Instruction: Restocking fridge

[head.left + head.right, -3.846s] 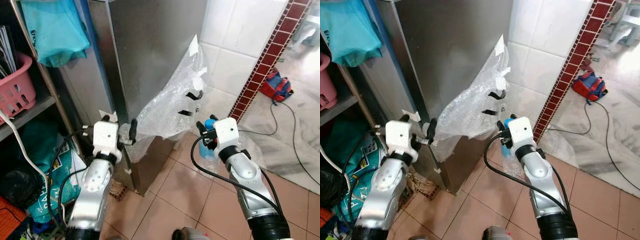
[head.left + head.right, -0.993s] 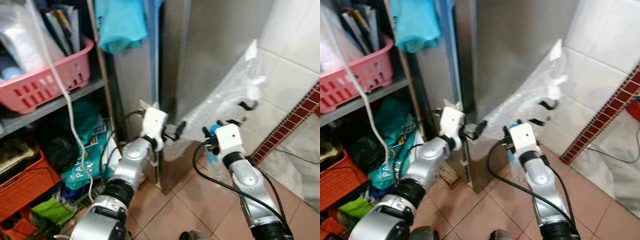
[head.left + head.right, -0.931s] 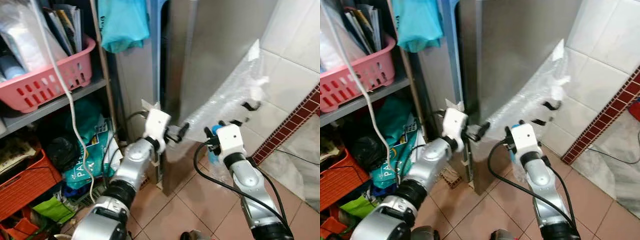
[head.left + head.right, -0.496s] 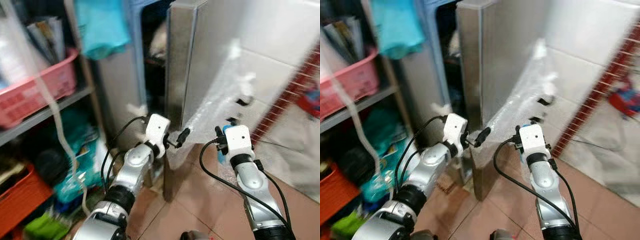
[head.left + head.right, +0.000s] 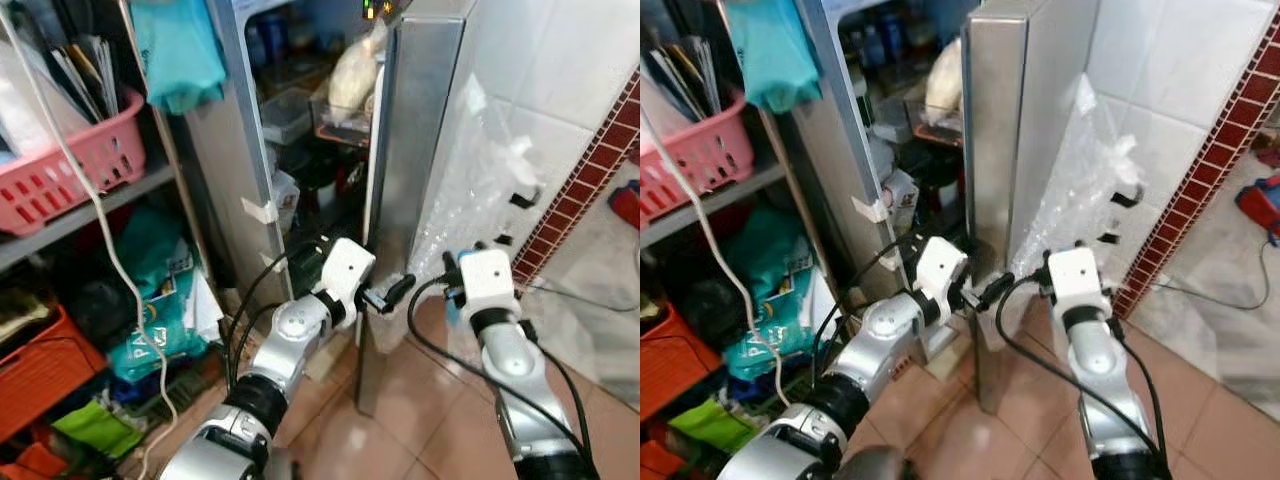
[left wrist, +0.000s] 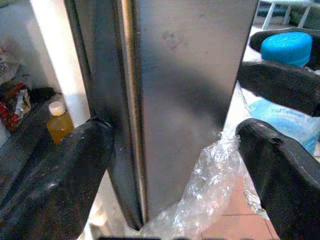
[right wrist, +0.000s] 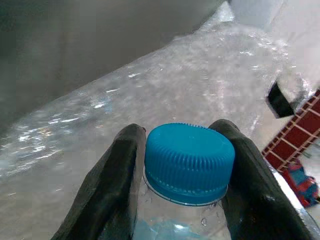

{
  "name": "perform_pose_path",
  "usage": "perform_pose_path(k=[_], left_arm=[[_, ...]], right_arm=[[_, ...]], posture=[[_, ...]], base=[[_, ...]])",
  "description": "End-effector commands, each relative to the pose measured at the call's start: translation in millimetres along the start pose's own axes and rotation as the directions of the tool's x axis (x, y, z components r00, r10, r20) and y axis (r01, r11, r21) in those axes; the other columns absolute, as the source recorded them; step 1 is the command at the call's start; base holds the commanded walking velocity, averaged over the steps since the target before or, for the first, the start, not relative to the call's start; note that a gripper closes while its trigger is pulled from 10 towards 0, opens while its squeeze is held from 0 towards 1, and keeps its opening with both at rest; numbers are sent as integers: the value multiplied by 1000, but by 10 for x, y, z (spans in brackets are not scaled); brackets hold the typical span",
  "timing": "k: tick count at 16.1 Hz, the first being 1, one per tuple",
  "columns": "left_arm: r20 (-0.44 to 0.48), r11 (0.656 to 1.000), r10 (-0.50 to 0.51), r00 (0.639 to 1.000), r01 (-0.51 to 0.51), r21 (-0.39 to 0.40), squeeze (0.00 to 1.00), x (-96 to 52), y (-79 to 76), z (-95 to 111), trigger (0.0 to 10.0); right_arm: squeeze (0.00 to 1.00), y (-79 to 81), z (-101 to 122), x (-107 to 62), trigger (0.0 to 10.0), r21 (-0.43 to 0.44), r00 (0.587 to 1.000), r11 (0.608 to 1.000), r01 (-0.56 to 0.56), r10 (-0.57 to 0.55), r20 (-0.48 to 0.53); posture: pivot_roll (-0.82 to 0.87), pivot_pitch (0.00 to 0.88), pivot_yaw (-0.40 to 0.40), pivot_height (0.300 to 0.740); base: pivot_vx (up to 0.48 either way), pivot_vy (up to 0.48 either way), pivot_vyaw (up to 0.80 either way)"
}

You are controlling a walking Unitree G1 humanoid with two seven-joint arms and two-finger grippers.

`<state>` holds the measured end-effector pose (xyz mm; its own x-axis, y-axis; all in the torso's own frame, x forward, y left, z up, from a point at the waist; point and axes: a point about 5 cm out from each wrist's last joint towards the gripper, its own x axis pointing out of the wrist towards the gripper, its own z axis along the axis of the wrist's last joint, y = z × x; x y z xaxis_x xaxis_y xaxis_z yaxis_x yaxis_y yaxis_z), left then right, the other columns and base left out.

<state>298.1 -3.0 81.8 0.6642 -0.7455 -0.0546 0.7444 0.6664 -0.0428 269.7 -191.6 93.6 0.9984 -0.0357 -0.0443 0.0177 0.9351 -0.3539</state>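
Observation:
The steel fridge door (image 5: 420, 120) stands open, edge-on to me, with bubble wrap (image 5: 480, 180) hanging on its outer face. Inside the fridge (image 5: 310, 130) are shelves with containers and a pale bag (image 5: 350, 75). My left gripper (image 5: 385, 297) is low at the door's free edge, open, with its fingers (image 6: 50, 190) on either side of that edge. A small orange bottle (image 6: 59, 122) stands inside, low down. My right gripper (image 7: 177, 132) is shut on the neck of a clear water bottle with a blue cap (image 7: 190, 160), held just right of the door (image 5: 455, 300).
Left of the fridge is a shelf unit with a pink basket (image 5: 70, 170), a hanging teal cloth (image 5: 180, 50), a white cable (image 5: 90, 220), bags (image 5: 150, 320) and an orange crate (image 5: 40, 370) below. White tiled wall with a red brick strip (image 5: 590, 170) at right. Tiled floor lies ahead.
The fridge door has swung from nearly closed to wide open with my left gripper at its edge, baring the shelves. The camera turned. The right gripper still holds the bottle.

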Motion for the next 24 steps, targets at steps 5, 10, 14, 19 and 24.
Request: perform_pose_path(k=[5, 10, 14, 19, 24], left_arm=[[48, 999, 21, 999, -22, 30, 0, 105, 40, 198, 10000], [50, 999, 17, 999, -18, 30, 0, 80, 15, 162, 10000], [41, 999, -23, 999, 21, 36, 0, 83, -48, 136, 10000], [41, 1000, 8, 999, -9, 19, 1000, 102, -34, 148, 10000], [33, 1000, 18, 999, -19, 22, 1000, 85, -10, 123, 10000]], right_arm=[[0, 32, 91, 28, 10000, 8, 999, 1000, -1, 0, 33], [0, 43, 97, 30, 10000, 9, 999, 1000, 2, -2, 37], [0, -19, 73, 28, 10000, -43, 998, 998, 56, -55, 25], [0, -201, -62, 27, 10000, -69, 985, 985, 158, -163, -58], [0, -151, -31, 48, 10000, -68, 987, 986, 150, -154, -47]], posture=[[-32, 0, 12, 740], [-30, 0, 14, 740], [-29, 0, 13, 740], [-33, 0, 16, 740], [-26, 0, 10, 740]], base=[[322, 0, -640], [160, 0, 0], [0, 0, 0], [0, 0, 0], [0, 0, 0]])
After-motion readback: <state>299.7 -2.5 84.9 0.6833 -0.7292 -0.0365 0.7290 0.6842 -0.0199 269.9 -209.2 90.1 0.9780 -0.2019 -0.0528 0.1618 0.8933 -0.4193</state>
